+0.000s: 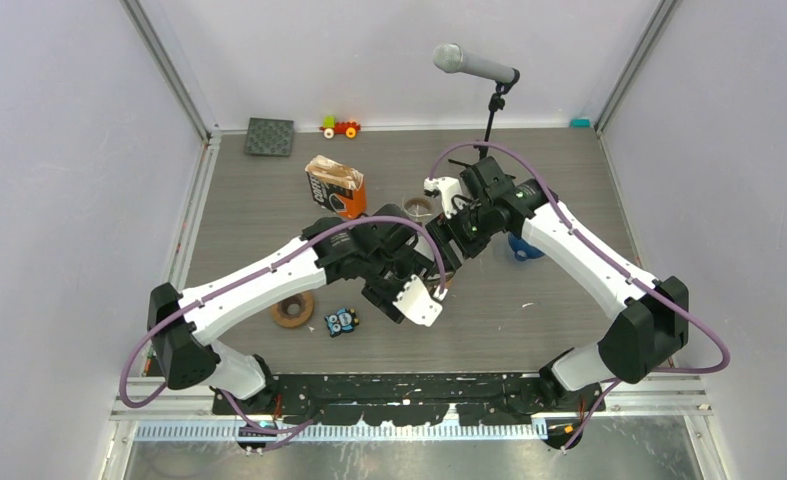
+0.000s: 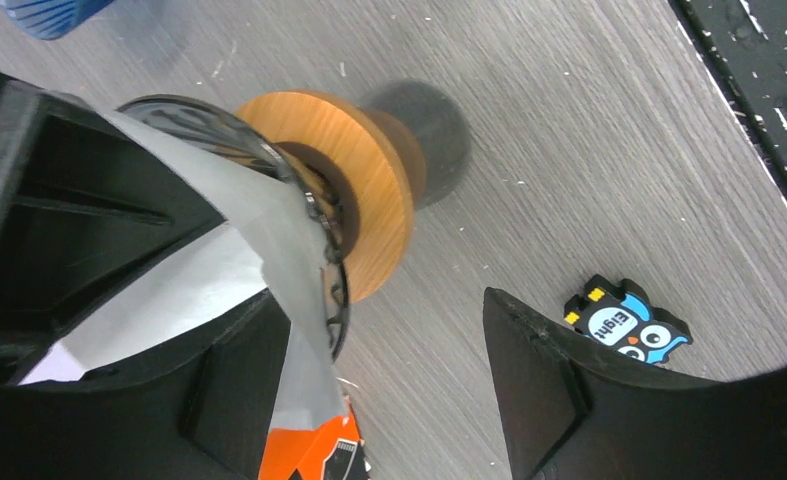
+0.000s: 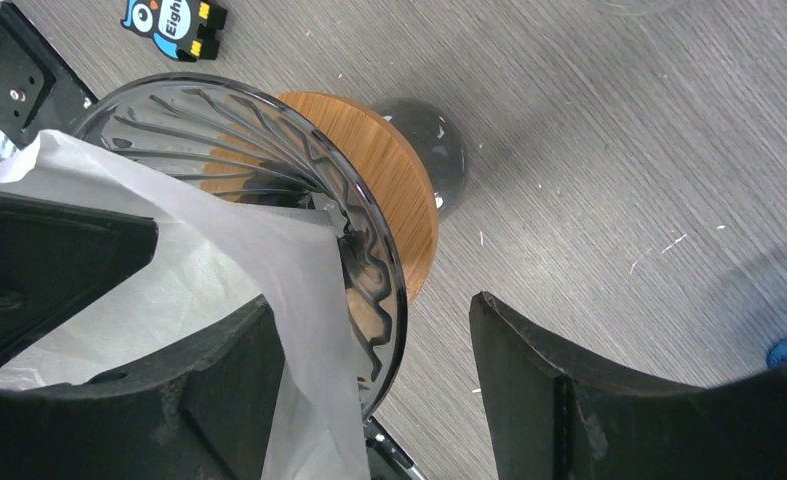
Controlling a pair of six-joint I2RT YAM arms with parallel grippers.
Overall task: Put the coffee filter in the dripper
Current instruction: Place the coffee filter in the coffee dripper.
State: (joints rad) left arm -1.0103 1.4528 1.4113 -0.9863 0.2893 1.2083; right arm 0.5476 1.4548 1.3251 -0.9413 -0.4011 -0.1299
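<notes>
The dripper (image 3: 269, 170) stands mid-table with the filter (image 3: 169, 270) partly in its cone, one edge spilling over the rim. The left gripper (image 2: 379, 320) and right gripper (image 3: 369, 310) both straddle that rim, jaws apart and gripping nothing, likely so the paper can settle.

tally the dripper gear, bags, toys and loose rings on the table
dripper gear: 2 (ribbed glass dripper with wooden collar, white paper filter)
bags: 1 (orange-brown bag)
toys: 2 (red and yellow toy train, blue owl block)
loose rings: 2 (brown wooden ring, pale ring)
total: 7
</notes>
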